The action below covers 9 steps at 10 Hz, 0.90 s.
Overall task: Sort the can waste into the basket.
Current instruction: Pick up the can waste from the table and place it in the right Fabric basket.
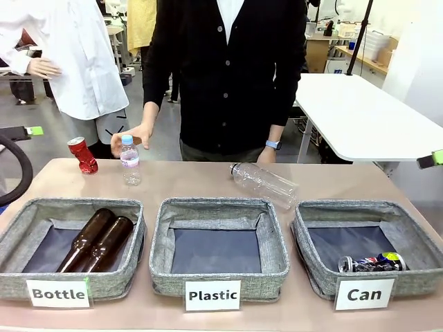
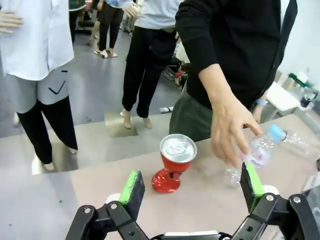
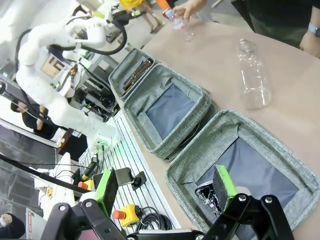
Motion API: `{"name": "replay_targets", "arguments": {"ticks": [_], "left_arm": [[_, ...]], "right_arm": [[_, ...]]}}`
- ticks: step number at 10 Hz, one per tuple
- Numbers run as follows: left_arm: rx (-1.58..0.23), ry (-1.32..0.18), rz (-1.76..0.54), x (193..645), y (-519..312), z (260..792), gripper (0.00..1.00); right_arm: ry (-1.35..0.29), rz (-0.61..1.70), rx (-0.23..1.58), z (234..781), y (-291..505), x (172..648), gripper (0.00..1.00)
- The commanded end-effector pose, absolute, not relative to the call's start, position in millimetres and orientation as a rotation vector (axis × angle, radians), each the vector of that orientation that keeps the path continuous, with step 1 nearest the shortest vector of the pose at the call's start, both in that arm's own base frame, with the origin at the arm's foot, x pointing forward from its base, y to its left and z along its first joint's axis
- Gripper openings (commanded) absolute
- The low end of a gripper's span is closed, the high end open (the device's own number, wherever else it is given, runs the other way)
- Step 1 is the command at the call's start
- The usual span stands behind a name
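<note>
Inside the Can basket [image 1: 313, 271] lies the dark printed can [image 1: 372, 263], front-right

Here's our left gripper [image 2: 190, 172], jaws spread wide, green pads [image 2: 131, 186] well apart and gripping nothing, hovering by the bench's left edge. Over at the bench's right edge, our right gripper [image 3: 164, 172] hangs tilted downward, just as wide and gripping nothing. From the right wrist we catch our white left arm [image 3: 37, 55], folded at the elbow beyond the bench's left edge.
</note>
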<state>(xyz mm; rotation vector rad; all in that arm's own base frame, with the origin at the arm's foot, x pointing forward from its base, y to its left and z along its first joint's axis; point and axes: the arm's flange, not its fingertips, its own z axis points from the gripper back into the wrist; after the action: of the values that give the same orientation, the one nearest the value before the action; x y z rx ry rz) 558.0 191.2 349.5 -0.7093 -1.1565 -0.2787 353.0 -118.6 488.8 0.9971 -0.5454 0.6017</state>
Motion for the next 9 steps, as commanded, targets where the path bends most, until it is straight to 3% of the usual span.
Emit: {"name": "replay_targets", "arguments": {"ticks": [1, 4, 7, 9], "left_arm": [[-0.692, -1.104, -0.363, 593.2, 199.9, 335.1, 1.00], [-0.686, -1.000, -0.406, 609.2, 201.2, 324.3, 1.00], [-0.918, -0.930, -0.548, 567.7, 236.4, 370.4, 1.00], [-0.976, -0.978, -0.617, 511.7, 280.5, 404.2, 1.00]], "right_arm": [[-0.550, 0.617, 0.978, 489.1, -121.2, 352.4, 1.00], [-0.550, 0.617, 0.978, 489.1, -121.2, 352.4, 1.00], [-0.550, 0.617, 0.978, 489.1, -121.2, 352.4, 1.00], [-0.550, 0.617, 0.978, 489.1, -121.2, 352.4, 1.00]]}}
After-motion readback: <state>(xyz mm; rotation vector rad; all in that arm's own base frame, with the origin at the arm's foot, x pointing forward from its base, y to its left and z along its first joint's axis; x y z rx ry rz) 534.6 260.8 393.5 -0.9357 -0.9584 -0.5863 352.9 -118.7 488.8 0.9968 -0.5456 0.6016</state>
